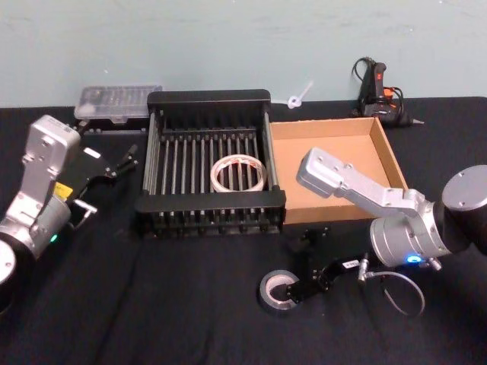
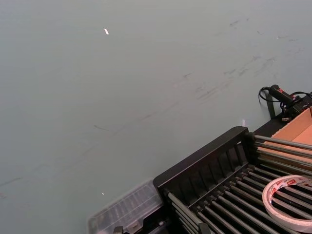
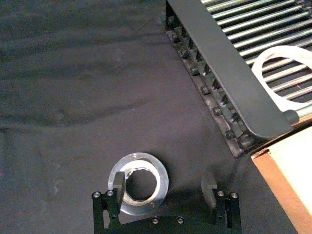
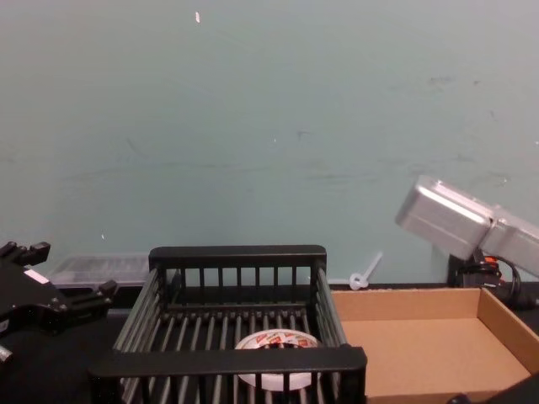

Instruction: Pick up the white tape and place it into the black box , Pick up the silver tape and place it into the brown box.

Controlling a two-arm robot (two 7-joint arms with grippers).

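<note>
Right gripper (image 3: pixel 165 187): lowered to the black cloth in front of the boxes; fingers spread wide, nothing pinched. One finger (image 3: pixel 118 184) is over the ring wall of the silver tape, the other (image 3: pixel 208 184) stands on bare cloth well clear of the roll's outer edge.
Silver tape (image 1: pixel 275 291): lying flat on the cloth (image 1: pixel 190 304), under one finger of the right gripper on one side; part of its wall is seen between the two fingers but is not squeezed.
White tape (image 1: pixel 238 174): lying flat on the ribbed floor of the black box, beyond the right gripper and across the crate's near rim; red marks are seen on its top face.
Black box (image 1: pixel 209 205): just beyond the right gripper, touching the brown box along one side.
Brown box (image 1: pixel 335 209): beside the crate, beyond the right arm; plain floor, nothing seen lying in it.
Left gripper (image 1: pixel 124 161): held off to the outer side of the black box, above the cloth, fingers apart, nothing held.
Clear plastic case (image 1: pixel 119 103): beyond the left gripper, at the crate's far corner.
Glue gun (image 1: pixel 378 90): past the far corner of the brown box.
</note>
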